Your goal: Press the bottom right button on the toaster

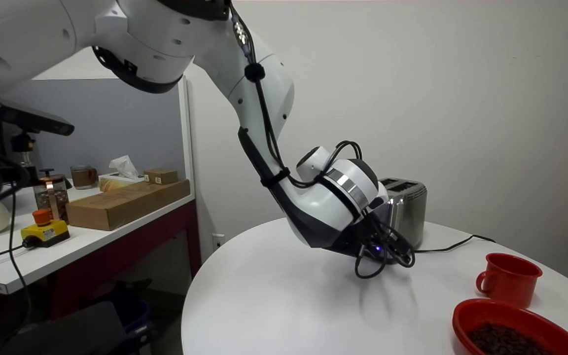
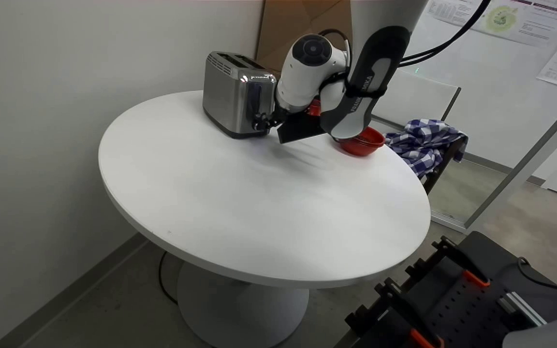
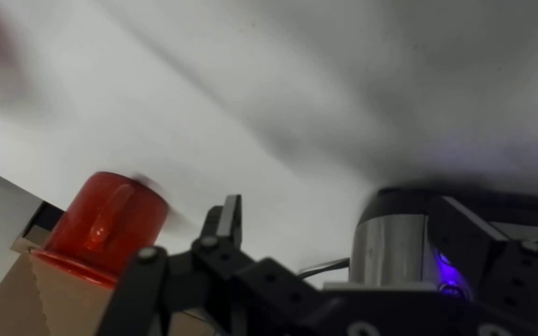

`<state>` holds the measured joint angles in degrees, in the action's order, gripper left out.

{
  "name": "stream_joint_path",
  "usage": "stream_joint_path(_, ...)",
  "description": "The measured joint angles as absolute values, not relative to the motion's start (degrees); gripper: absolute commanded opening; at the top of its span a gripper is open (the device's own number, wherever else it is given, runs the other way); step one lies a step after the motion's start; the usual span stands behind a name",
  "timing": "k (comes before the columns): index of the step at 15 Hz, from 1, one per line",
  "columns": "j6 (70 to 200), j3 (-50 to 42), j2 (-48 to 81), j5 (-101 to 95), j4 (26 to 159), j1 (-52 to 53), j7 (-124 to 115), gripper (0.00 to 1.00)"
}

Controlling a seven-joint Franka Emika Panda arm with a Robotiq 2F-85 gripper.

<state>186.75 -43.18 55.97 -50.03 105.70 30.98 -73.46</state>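
The silver toaster (image 1: 412, 212) with a dark base stands on the white round table near the wall. It also shows in an exterior view (image 2: 227, 96) and in the wrist view (image 3: 385, 247). In the wrist view my gripper (image 3: 341, 205) is open, with its fingers wide apart and nothing between them but a corner of the toaster behind. Its right finger overlaps the toaster's control panel. Two round buttons (image 3: 451, 290) show beside that finger under blue-purple light; other buttons are hidden. In an exterior view the gripper (image 2: 263, 122) is close to the toaster's front; contact cannot be told.
A red mug (image 1: 511, 278) and a red bowl (image 1: 481, 313) with dark contents stand on the table (image 1: 264, 296). The mug also shows in the wrist view (image 3: 110, 224). A black cord (image 1: 454, 245) runs behind the toaster. The wall (image 2: 114, 48) is close by.
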Motion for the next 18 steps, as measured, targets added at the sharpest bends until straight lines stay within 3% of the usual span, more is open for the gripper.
stream_joint_path(14, 187.21, -43.86, 55.41, -50.00, 105.78, 31.19, -74.03, 1.00)
stream_joint_path(18, 184.93, -32.99, 49.76, -50.80, 107.95, 23.31, -71.14, 1.00)
